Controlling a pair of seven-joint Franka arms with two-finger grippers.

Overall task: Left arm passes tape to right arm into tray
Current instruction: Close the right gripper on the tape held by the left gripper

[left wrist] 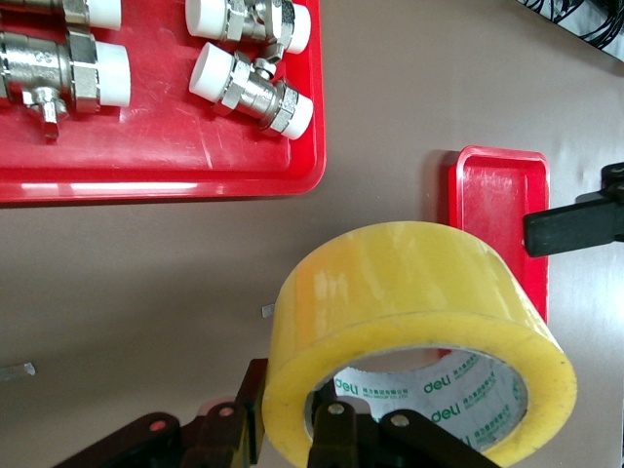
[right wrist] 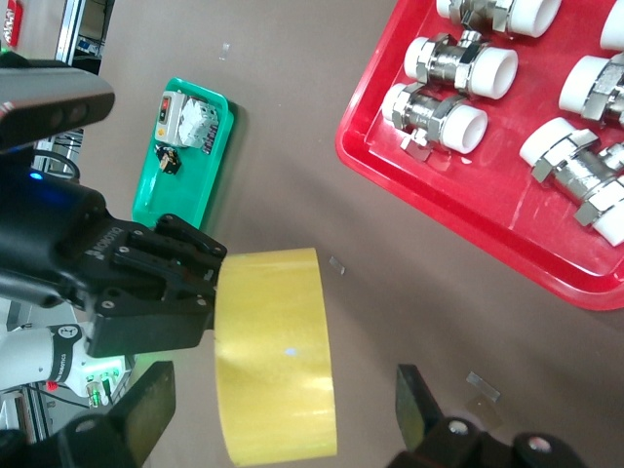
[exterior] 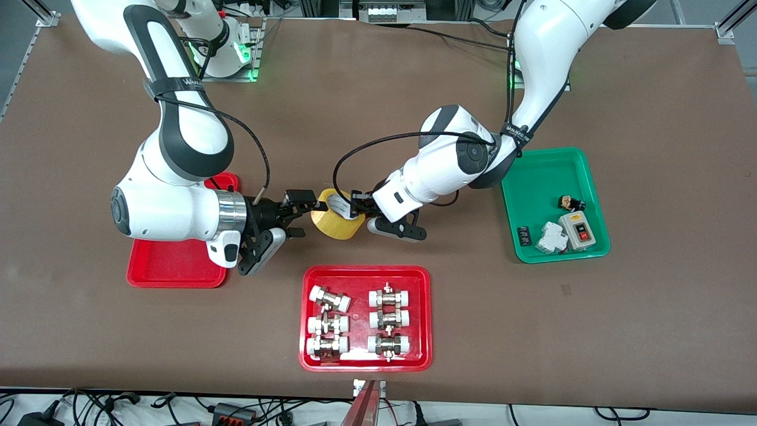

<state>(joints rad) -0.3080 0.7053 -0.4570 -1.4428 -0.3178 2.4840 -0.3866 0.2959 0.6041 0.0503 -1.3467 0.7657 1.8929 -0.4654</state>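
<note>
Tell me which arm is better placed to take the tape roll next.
Right. Its open claw sits level with the translucent yellow packing tape roll, fingers either side of it in the right wrist view. The left claw is shut on the roll, and the plain red rectangular plastic tray lies under the right arm.

Brown table (exterior: 378, 77), cables perhaps on floor (exterior: 177, 408)

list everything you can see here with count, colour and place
tape: 1, yellow, held above bare table between the claws
plain tray: 1, red, right arm's end, under that arm
fittings tray: 1, red, nearest the front camera
valve fittings: 6, metal with white caps, in that tray
green tray: 1, left arm's end
electrical parts: about 4, in green tray
left claw: shut on tape
right claw: open beside tape
</note>
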